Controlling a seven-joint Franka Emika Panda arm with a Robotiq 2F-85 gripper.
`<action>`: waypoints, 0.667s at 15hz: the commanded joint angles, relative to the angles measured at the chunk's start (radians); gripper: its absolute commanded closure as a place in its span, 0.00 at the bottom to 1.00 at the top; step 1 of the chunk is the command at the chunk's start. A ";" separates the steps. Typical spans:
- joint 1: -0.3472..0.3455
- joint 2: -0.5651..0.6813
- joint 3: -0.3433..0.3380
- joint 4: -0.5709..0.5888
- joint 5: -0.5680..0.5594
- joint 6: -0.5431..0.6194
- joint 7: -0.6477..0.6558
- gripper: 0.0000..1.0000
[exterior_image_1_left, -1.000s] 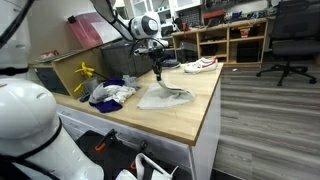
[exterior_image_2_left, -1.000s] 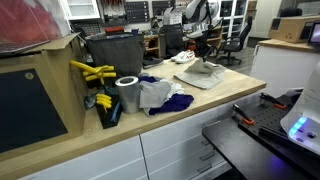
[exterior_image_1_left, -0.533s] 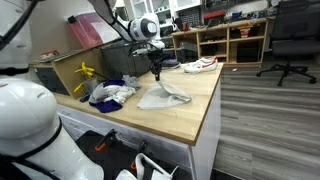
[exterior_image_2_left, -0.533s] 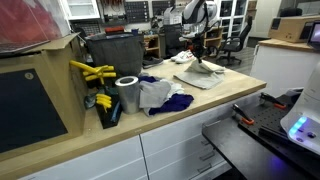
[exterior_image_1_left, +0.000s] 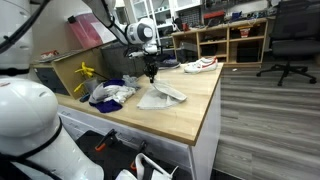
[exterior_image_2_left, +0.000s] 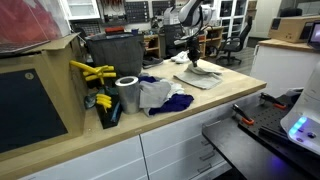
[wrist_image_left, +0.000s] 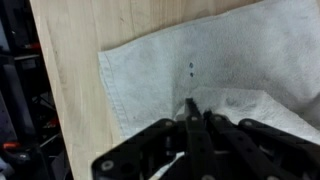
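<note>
1. While the pincer (wrist_image_left: 192, 108) hangs just above the pale grey rectangular cloth towel (wrist_image_left: 150, 70), its two black fingers are pressed together. The wrist view shows fabric caught between them.
2. The towel lies spread on the light wooden desk (exterior_image_1_left: 195, 118), near the middle of its top and apart from the edges. In both exterior views the pincer stands over the towel's far side, holding up part of the cloth.
3. As far as the folding goes, one part appears done. A flap of the towel is doubled back over itself, showing as a raised, rumpled ridge in an exterior view and as a paler second layer low in the wrist view.
4. The rest looks undone. The larger part of the towel is a single flat layer, with one corner and its hem lying open on the wood. I judge the work to be roughly partway.
5. A heap of white and blue rags (exterior_image_1_left: 108, 93) sits near the towel, not touching it. A white low sneaker with red trim (exterior_image_1_left: 200, 65) rests farther along the desk.
</note>
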 joint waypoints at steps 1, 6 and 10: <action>0.018 0.033 0.009 0.037 0.030 0.015 0.097 0.99; 0.016 0.084 0.013 0.116 0.056 0.033 0.172 0.99; 0.014 0.121 0.016 0.183 0.076 0.047 0.217 0.99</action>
